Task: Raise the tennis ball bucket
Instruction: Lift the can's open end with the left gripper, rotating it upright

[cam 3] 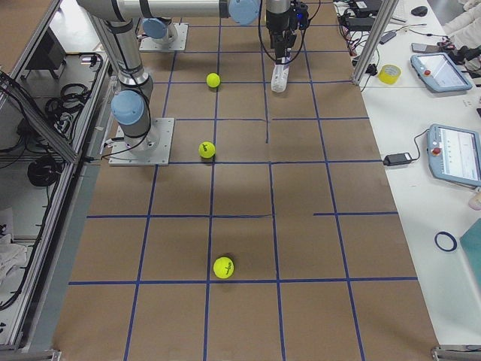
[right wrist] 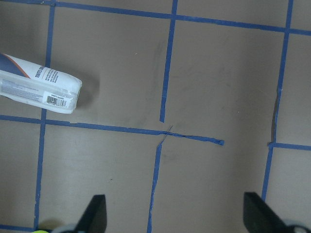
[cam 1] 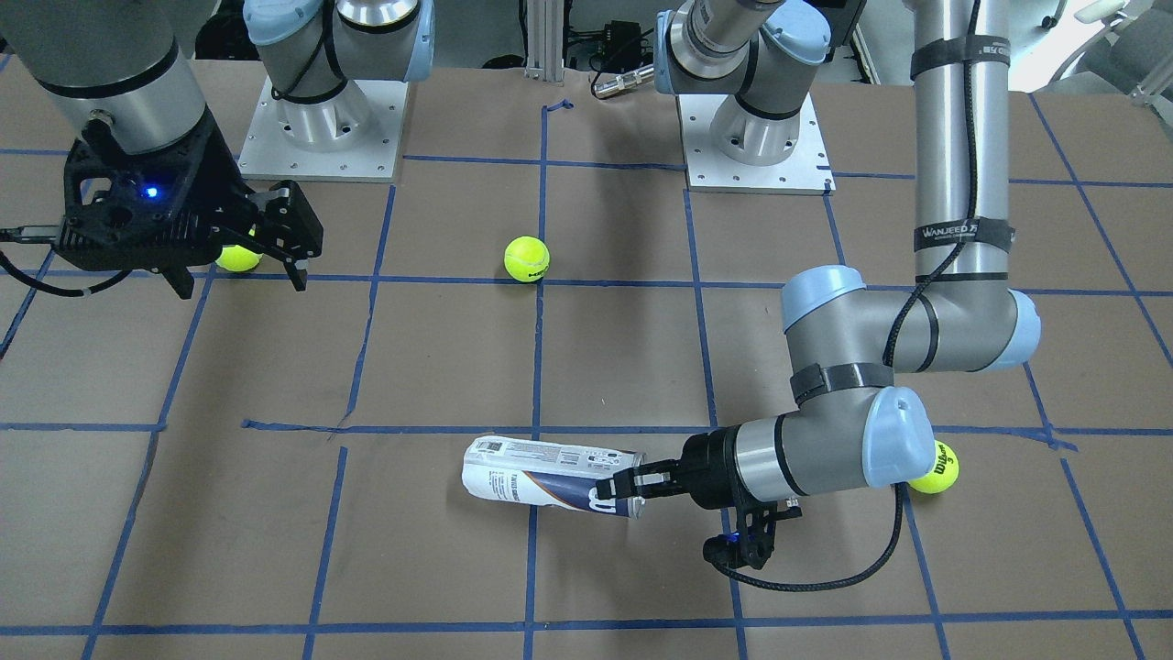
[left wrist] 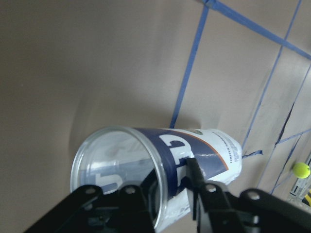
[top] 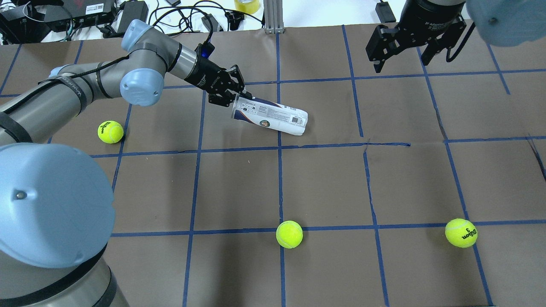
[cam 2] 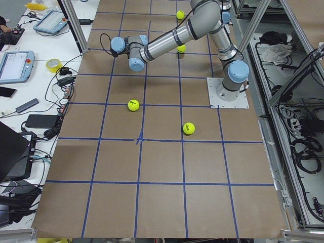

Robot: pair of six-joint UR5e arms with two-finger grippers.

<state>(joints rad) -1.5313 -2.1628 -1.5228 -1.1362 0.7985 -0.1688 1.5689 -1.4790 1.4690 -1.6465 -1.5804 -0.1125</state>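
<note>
The bucket [top: 273, 118] is tilted, its mouth end lifted off the table [top: 324, 187]. It is a bit past the middle of the table, closer to the edge away from the robot than to the robot's own edge. It is about halfway between the two ends. Its open mouth points to the table's left end and its shut end points to the right end. The label is white and dark blue.

The left claw [cam 1: 626, 487] is at the mouth. In the left wrist view one finger [left wrist: 148, 191] is inside the bucket and shows through the clear wall. The other finger [left wrist: 194, 182] is outside. The wall sits pinched between them, so this claw is gripping the bucket by its rim. The shut end touches the table. The mouth end is up off the table.

The right claw [top: 405, 57] hangs high over the right half of the table. Its fingers [right wrist: 97, 216] are spread wide and hold nothing.

Five balls lie on the table. The left ball [top: 110, 131] is well in from the left end. The middle ball [top: 289, 234] is a bit to the robot's side of the table's middle, about halfway along. The right ball [top: 461, 233] is also a bit to the robot's side of the middle, toward the right end. All five are well apart from the bucket.

Blue tape lines [top: 279, 187] cut the brown table top into squares.
</note>
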